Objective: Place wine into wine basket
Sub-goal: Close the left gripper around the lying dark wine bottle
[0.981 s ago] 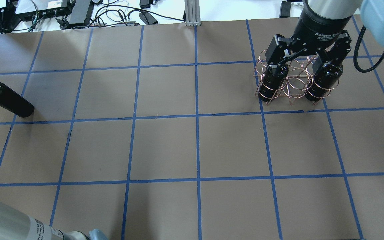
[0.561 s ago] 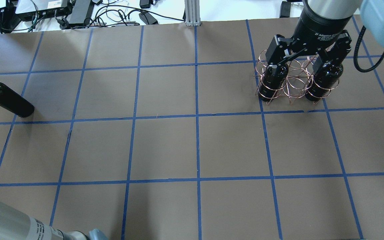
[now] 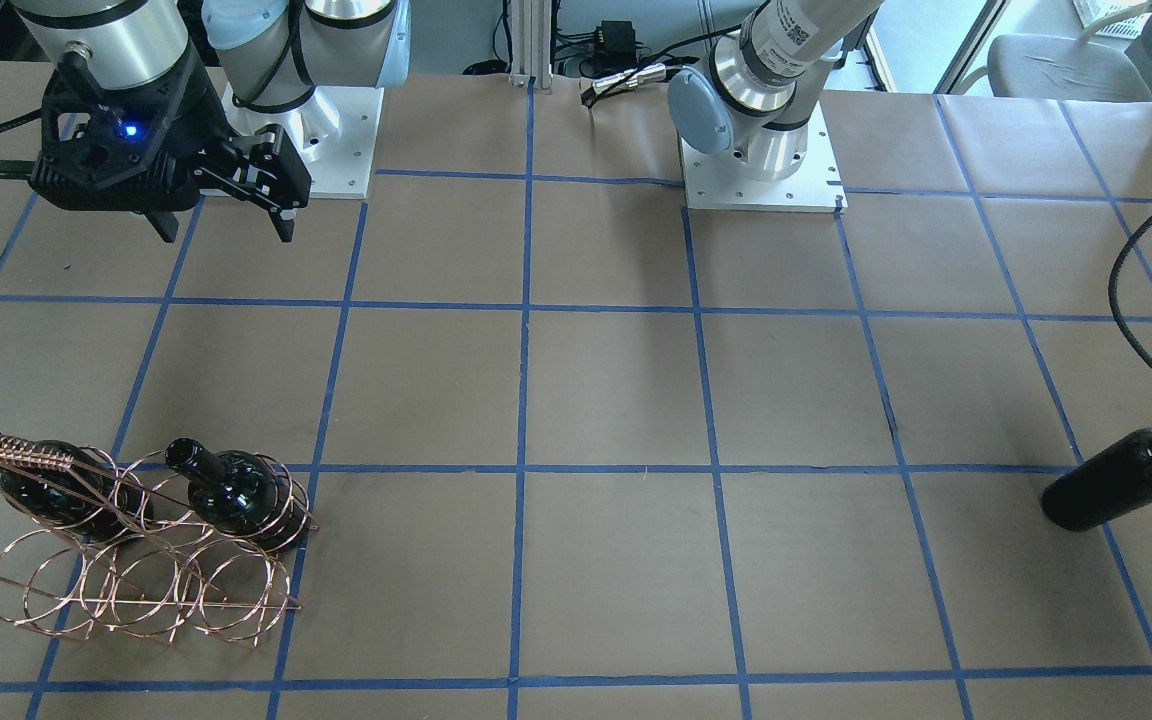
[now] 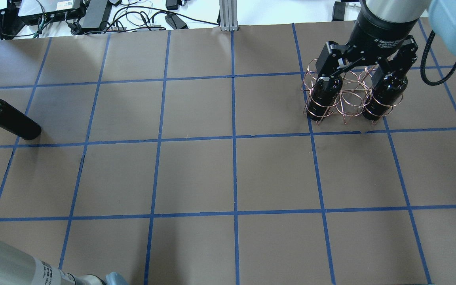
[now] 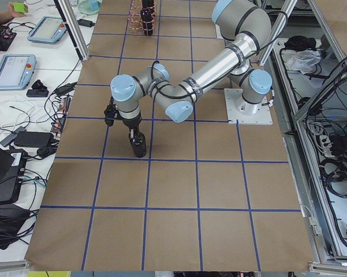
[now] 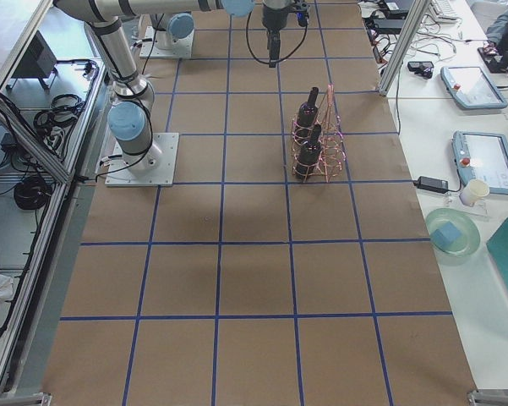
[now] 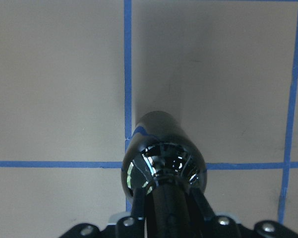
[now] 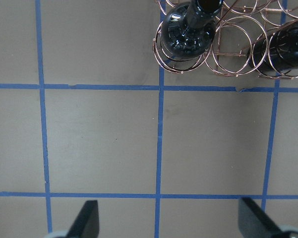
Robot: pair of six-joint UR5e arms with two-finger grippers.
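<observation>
A: What has changed over the last second?

B: Very little. In the overhead view the left tool (image 7: pixel 169 213) and the neck end of the wine (image 4: pixel 10 120) have crept slightly down the picture. The bottle's base has hardly shifted.

A: And on the other side?

B: The right tool (image 4: pixel 354 71) hangs high near the wine basket (image 4: pixel 350 101) as before. The basket and the two other black bottles (image 4: pixel 318 99) in it have not moved.

A: How do the tools stand?

B: The left one is pinching the wine by its neck, one finger on each side in the left wrist view. The right one is spread wide with nothing between its fingers.

A: Where exactly is the wine?

B: At the robot's left end of the desk (image 4: pixel 196 174), well apart from the basket at the right end. Its base is over a crossing of the blue tape (image 7: pixel 128 74) lines. I cannot tell whether it touches the desk.

A: And the basket's bottles?

B: They sit in the two outer loops of its bottom row, necks pointing up.

A: Any writing?

B: "2F Adaptive" in white on the right tool's black body. The stickers on the arms are too small to read, and the bottles show no label.
</observation>
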